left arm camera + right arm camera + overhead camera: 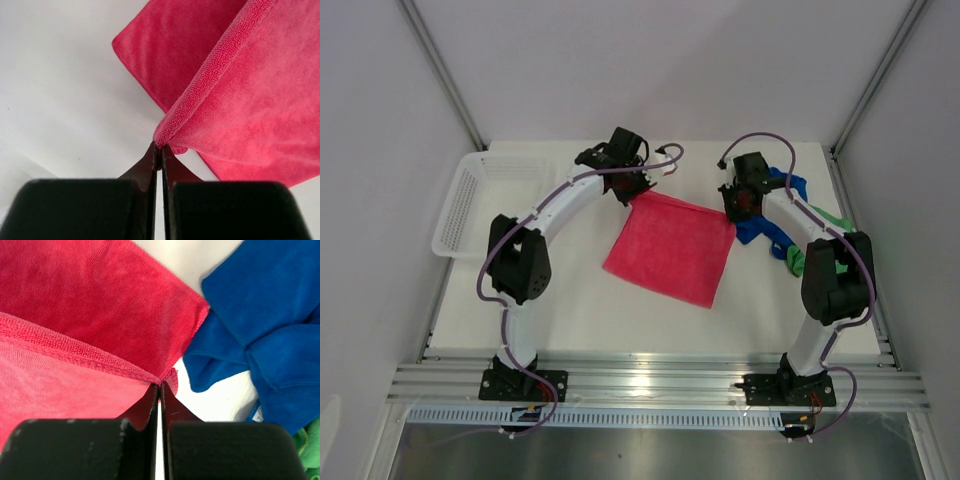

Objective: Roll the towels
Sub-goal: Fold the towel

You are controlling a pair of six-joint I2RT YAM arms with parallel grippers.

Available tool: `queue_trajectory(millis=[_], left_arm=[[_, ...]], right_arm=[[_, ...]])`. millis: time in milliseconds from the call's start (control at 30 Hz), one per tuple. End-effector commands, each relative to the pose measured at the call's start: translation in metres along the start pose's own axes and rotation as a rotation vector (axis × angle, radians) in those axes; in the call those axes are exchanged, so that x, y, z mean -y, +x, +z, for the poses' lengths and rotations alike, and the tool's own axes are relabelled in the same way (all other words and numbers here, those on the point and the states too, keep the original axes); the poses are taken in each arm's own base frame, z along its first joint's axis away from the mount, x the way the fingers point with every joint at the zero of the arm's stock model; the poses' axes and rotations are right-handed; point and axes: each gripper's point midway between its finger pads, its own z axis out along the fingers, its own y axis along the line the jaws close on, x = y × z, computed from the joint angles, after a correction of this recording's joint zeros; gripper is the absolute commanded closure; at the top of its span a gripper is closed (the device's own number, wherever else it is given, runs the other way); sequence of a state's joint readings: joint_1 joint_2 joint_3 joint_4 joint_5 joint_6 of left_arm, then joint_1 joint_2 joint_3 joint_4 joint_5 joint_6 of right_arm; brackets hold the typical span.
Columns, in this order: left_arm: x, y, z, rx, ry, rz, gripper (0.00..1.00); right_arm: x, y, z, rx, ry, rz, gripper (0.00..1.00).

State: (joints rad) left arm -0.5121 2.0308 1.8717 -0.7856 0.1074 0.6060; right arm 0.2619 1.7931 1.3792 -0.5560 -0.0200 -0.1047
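Note:
The pink-red towel [672,247] lies spread in the middle of the table, its far edge lifted between my two grippers. My left gripper [630,195] is shut on its far left corner [165,134]. My right gripper [732,215] is shut on its far right corner [167,376]. The royal blue towel [770,222] lies crumpled just right of the right gripper and shows in the right wrist view [260,325]. The bright green towel [798,262] lies partly under the right arm, a bit of it at the right wrist view's corner [307,445].
A white plastic mesh basket [470,200] stands at the table's far left. Grey walls close the back and sides. The arms' bases sit on the metal rail [650,385] at the near edge.

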Motion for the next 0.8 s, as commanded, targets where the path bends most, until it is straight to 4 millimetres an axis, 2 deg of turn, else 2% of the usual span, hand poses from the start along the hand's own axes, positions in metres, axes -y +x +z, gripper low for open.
queue_trajectory(millis=[0, 133, 233, 267, 433, 533, 767], left_arm=[[-0.015, -0.012, -0.009, 0.028, -0.054, -0.043, 0.99], [-0.023, -0.022, -0.013, 0.064, -0.091, -0.037, 0.99], [-0.028, -0.026, -0.009, 0.068, -0.104, -0.024, 0.99], [-0.034, -0.033, -0.011, 0.082, -0.119, -0.024, 0.99], [-0.042, -0.025, 0.010, 0.031, -0.140, -0.020, 0.99], [-0.047, -0.013, 0.030, -0.021, -0.161, -0.010, 0.99], [-0.050, -0.008, 0.045, -0.033, -0.176, -0.001, 0.99]], right_arm=[[0.017, -0.024, -0.017, 0.063, 0.072, 0.029, 1.00], [0.018, -0.033, -0.021, 0.094, 0.067, 0.033, 1.00], [0.020, -0.040, -0.017, 0.101, 0.065, 0.029, 1.00], [0.022, -0.036, -0.011, 0.080, 0.071, 0.029, 1.00], [0.028, -0.038, 0.003, 0.060, 0.084, 0.027, 1.00], [0.031, -0.038, 0.012, 0.048, 0.083, 0.031, 1.00], [0.033, -0.034, 0.030, 0.014, 0.075, 0.032, 1.00]])
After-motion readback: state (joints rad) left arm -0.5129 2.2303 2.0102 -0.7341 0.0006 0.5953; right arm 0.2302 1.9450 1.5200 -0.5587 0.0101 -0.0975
